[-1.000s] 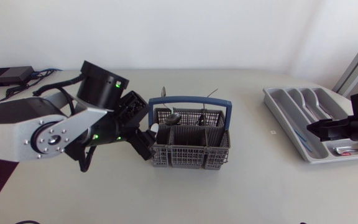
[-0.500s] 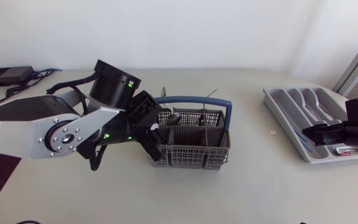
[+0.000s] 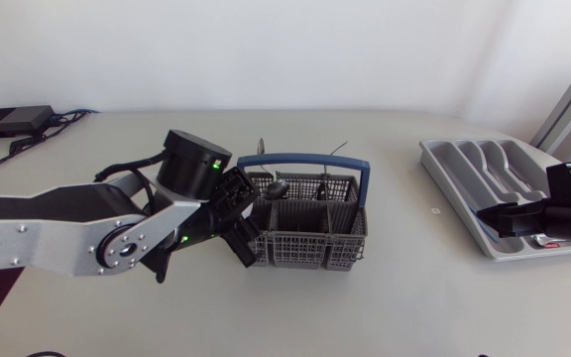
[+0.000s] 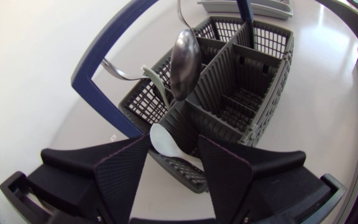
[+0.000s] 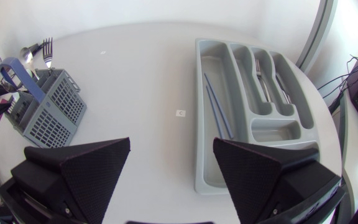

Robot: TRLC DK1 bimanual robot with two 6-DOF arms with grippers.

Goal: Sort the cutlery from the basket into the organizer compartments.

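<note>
**Left hand open at the basket, right hand open and empty by the organizer**

The left hand (image 4: 173,142) sits low at one end of the grey wire basket (image 4: 263,93), its two fingers about half open. The bowl of a white spoon (image 4: 163,142) lies in the gap between the fingertips. It is close against one finger and clear of the other, so the hand has no hold on it. Just ahead of the hand a metal spoon (image 4: 185,56) stands upright in the basket, bowl up. A pale green handle (image 4: 156,78) stands beside it. The basket's blue handle (image 4: 104,56) arches over the compartments beyond the fingers. From above, the hand (image 3: 244,236) is pressed up to the basket's (image 3: 305,248) near end on the counter (image 3: 395,307).

The right hand (image 5: 171,144) hovers over the counter with its fingers well apart and nothing between them. Ahead of it and to one side lies the grey organizer (image 5: 199,124). Two thin blue sticks (image 5: 216,112) lie in its long compartment, and metal cutlery (image 5: 263,68) lies in the narrower compartments next to it. The basket (image 5: 48,118) stands well away from this hand on its other side, with a spoon and a fork (image 5: 47,45) sticking up from it. From above, the right hand (image 3: 494,216) is over the near edge of the organizer (image 3: 434,159).
</note>
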